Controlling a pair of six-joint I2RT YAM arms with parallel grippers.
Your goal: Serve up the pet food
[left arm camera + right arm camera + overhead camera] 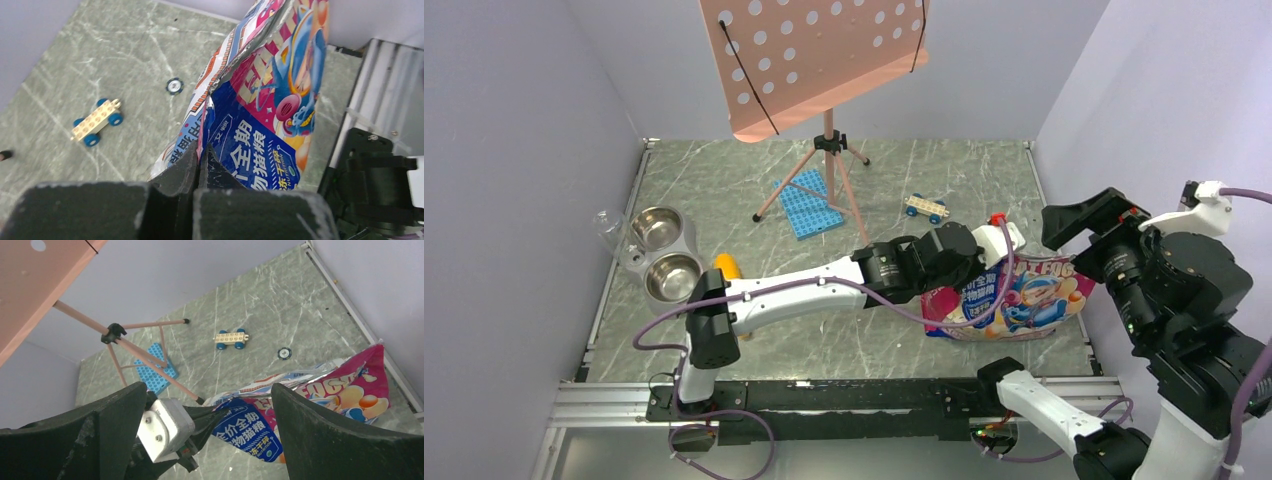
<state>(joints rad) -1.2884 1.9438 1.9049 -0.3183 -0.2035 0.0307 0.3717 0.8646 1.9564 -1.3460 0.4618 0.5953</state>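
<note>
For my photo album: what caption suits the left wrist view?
The left gripper pinches the edge of a pink-and-blue foil bag, toy car beyond.

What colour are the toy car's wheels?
Blue toy car wheels, clearest in left wrist view.

Glossy, crinkled foil cat food bag [260,125]; polished metal bowls [656,228]; smooth marbled stone-look tabletop [924,170]; matt, grainy black left gripper fingers [176,170]

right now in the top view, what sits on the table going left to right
steel double bowl → yellow item → blue studded plate → toy car → printed food bag
</note>
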